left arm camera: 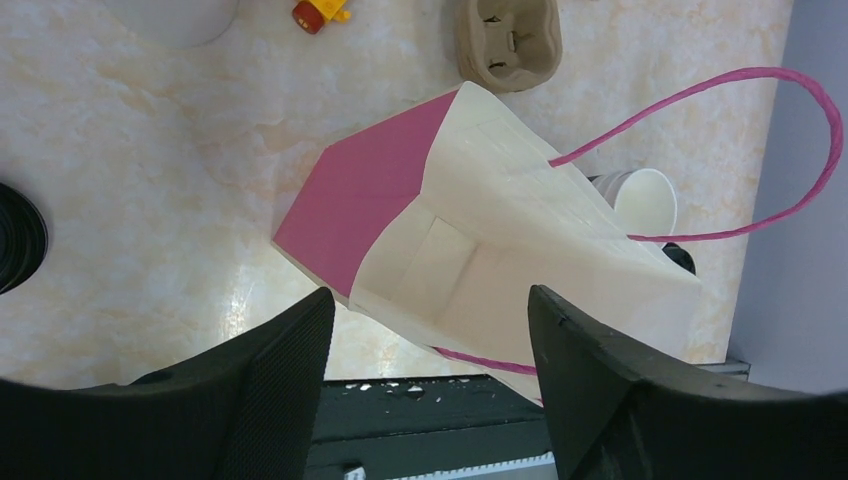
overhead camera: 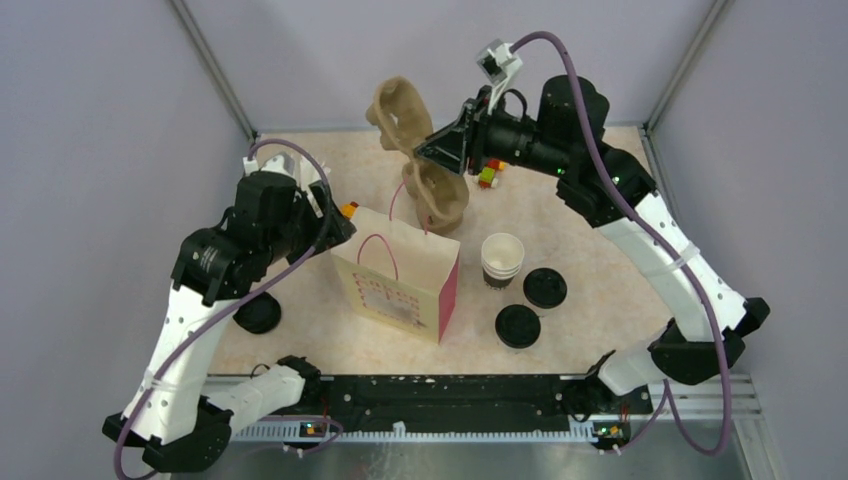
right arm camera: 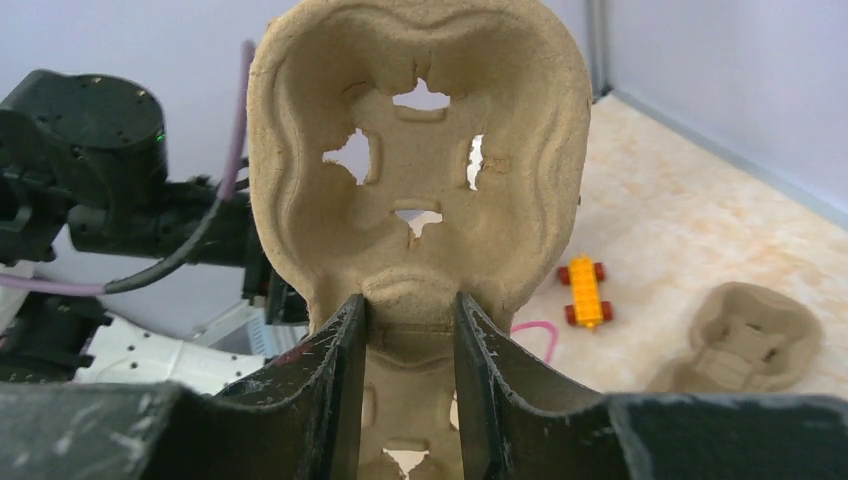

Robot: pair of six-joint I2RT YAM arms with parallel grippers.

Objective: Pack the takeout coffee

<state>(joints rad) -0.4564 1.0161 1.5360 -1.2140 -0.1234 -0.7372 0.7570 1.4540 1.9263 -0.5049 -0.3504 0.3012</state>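
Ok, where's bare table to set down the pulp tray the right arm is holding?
Bare tabletop lies right of the two lids, up to the right arm, and front left between the bag and the lone lid. Crowded: the cups and lids right of the bag, and the stretch behind the bag under the held tray.

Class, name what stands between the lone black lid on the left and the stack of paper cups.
The cream-and-pink paper bag stands between that lid and the cups, clearest in the top view.
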